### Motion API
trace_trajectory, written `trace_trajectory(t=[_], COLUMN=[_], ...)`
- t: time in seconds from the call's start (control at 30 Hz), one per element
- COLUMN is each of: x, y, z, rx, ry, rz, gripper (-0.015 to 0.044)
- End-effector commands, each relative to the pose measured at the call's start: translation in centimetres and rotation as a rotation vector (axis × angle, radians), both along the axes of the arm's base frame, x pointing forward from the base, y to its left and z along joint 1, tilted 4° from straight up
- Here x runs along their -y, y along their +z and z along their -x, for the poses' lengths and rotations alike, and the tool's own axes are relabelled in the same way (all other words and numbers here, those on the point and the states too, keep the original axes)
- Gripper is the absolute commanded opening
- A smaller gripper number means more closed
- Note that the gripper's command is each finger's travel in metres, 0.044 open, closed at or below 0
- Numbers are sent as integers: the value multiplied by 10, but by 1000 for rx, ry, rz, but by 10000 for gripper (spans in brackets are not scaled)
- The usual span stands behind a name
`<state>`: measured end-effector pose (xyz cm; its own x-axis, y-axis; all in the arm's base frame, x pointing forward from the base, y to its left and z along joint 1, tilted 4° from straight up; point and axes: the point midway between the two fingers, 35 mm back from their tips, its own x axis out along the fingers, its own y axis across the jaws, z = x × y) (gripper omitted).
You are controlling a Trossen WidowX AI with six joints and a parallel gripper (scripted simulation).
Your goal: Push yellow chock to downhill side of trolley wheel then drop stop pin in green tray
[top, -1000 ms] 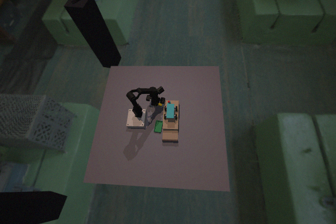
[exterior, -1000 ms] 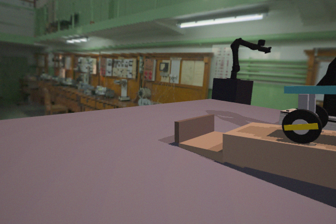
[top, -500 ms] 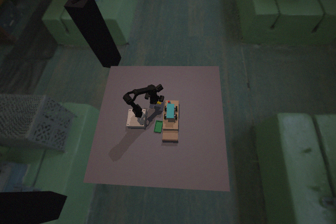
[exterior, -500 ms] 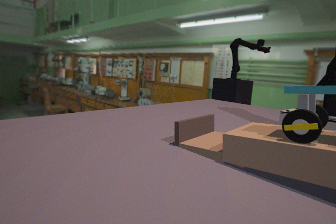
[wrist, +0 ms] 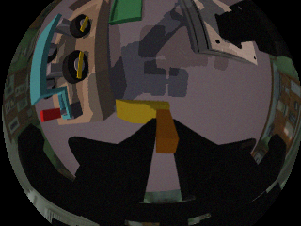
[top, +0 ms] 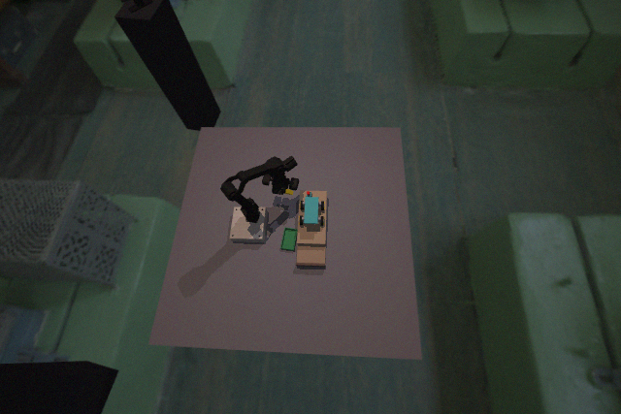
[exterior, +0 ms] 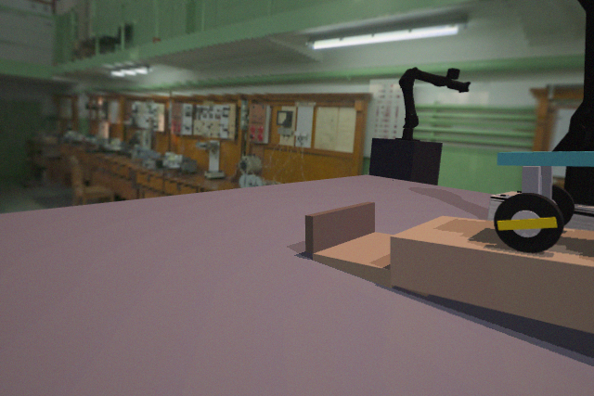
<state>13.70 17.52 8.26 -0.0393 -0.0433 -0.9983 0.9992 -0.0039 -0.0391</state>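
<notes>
My gripper is shut on the orange handle of the yellow chock. It holds the chock above the table, beside the ramp's uphill end. The black rubber base cannot be made out. The teal-topped trolley stands on the wooden ramp. The red-headed stop pin is at the trolley's uphill end. The green tray lies beside the ramp, on the arm's side.
The arm's pale base plate stands left of the ramp in the top view. An upright end board closes the ramp's low end. The trolley's near wheels face the gripper's side.
</notes>
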Motion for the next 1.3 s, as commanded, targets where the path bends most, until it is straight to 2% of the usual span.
trace_trajectory(t=[0.0, 0.37, 0.63, 1.27], x=[-3, -8, -8, -8], y=[15, 45, 48, 48], z=[-3, -8, -8, -8], rx=[10, 11, 10, -17], ry=[-4, -4, 17, 647], rz=[-9, -9, -10, -35], gripper=[0, 0, 0, 0])
